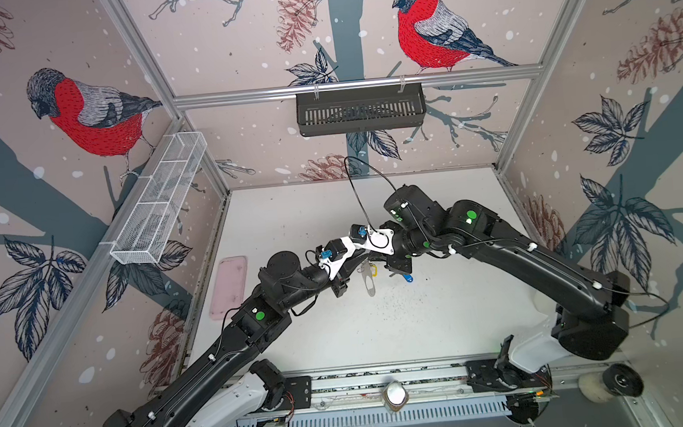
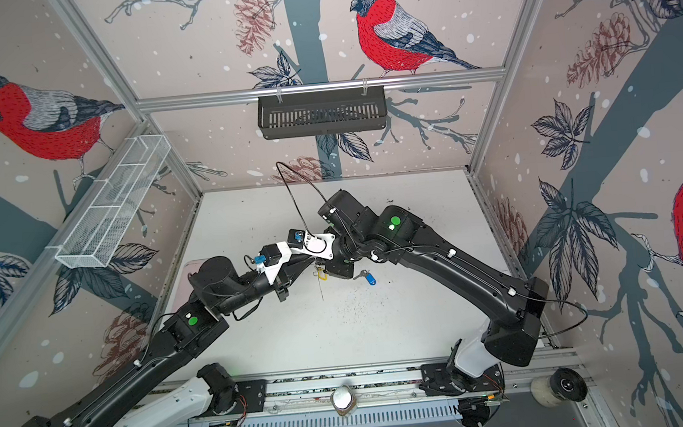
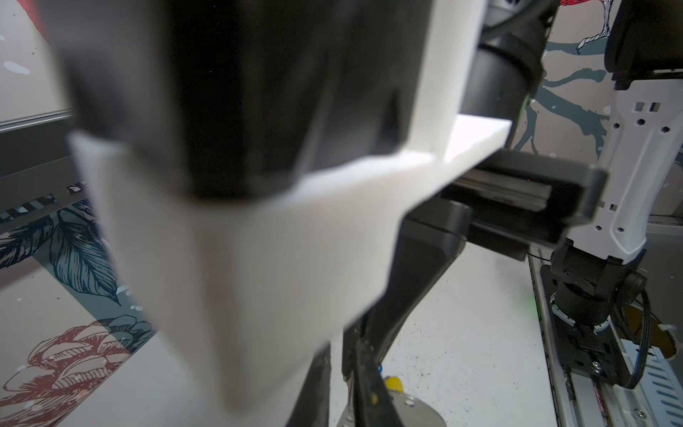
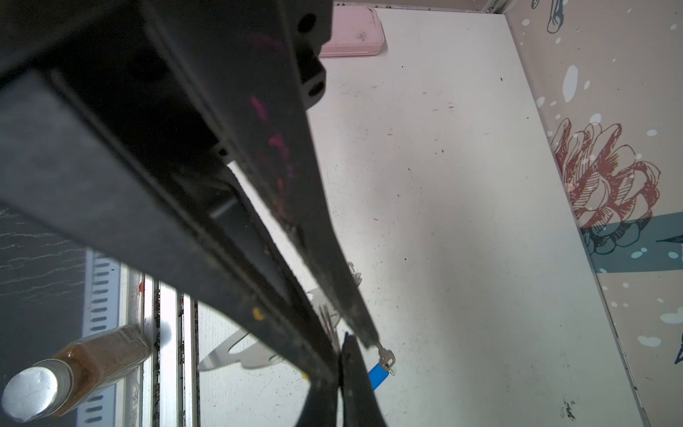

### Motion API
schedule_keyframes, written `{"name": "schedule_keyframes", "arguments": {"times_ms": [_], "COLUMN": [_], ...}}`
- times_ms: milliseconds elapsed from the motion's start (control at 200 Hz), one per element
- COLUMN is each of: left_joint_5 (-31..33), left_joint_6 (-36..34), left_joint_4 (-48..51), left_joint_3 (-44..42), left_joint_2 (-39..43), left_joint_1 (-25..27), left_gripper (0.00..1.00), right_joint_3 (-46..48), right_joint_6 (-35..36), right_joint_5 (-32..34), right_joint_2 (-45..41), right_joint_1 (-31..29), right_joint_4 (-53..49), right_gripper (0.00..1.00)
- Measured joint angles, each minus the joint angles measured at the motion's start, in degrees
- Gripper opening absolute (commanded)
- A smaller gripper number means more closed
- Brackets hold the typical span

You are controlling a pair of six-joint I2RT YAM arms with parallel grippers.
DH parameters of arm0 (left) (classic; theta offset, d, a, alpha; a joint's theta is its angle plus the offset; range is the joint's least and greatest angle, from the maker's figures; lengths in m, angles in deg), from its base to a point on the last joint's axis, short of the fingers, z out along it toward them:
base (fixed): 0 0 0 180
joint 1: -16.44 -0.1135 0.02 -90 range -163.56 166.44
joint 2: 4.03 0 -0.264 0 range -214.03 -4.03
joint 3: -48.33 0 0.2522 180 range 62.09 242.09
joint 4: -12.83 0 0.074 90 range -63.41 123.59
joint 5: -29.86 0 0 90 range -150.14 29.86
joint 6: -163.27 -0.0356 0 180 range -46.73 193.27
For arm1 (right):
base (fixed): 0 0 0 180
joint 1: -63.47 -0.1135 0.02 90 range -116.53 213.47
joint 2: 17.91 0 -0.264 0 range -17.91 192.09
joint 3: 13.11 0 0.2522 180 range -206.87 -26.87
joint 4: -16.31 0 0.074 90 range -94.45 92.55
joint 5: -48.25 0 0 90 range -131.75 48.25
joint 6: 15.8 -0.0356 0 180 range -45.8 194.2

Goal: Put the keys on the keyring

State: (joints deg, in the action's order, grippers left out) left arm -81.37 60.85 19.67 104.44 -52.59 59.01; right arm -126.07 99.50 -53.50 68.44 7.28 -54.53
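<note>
Two arms met over the middle of the white surface (image 1: 423, 320), each with one gripper. There were two keys and one keyring.

There were also four containers. One pink tray (image 1: 229, 286) lay on the left of the surface, with a few dark specks on it. One black slotted basket (image 1: 360, 108) hung on the far rail and one white wire basket (image 1: 159, 199) on the left wall; what they held could not be made out. One small bottle (image 1: 395, 396) with a silvery cap stood on the near rail, with brownish stuff inside it.

The keyring (image 1: 368, 281) was a flat, pale grey metal plate with a large cutout and small wire rings along one edge. It stood upright off the surface, so it showed only as a thin line in a top view.

The right gripper (image 2: 329, 270) was closed, pinching the keyring by its upper edge. The left gripper (image 3: 342, 384) came in from the left with its tips just beside the right one's. Its fingers (image 3: 366, 369) were close together, but I could not tell whether they were shut or held anything.

The yellow-tagged key (image 1: 374, 269) sat right against the keyring between the two grippers. Whether it hung from a ring could not be seen. The blue-tagged key (image 1: 406, 278) lay on the surface just right of the keyring, near the right gripper's tips.
</note>
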Motion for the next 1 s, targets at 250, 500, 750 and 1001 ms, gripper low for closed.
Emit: {"name": "schedule_keyframes", "arguments": {"times_ms": [250, 500, 750, 1001], "left_joint_5": [-1.7, -2.4, -2.5, -3.0], "left_joint_6": [0.0, 0.0, 0.0, 0.0], "left_joint_4": [-1.6, -1.4, -1.4, -1.4], "left_joint_3": [0.0, -0.3, -0.4, -0.4], "left_joint_2": [-1.3, -0.8, -0.6, -1.0], "left_joint_1": [0.0, 0.0, 0.0, 0.0], "left_gripper": [0.13, 0.16, 0.13, 0.1], "right_joint_3": [0.9, 2.3, 2.5, 3.5], "right_joint_6": [0.0, 0.3, 0.7, 0.8], "right_joint_5": [0.2, -0.1, -0.3, -0.3], "right_joint_2": [-1.3, -3.0, -3.4, -4.1], "right_joint_1": [0.0, 0.0, 0.0, 0.0], "right_joint_4": [0.2, 1.2, 1.5, 2.3], "right_gripper": [0.0, 0.0, 0.0, 0.0]}}
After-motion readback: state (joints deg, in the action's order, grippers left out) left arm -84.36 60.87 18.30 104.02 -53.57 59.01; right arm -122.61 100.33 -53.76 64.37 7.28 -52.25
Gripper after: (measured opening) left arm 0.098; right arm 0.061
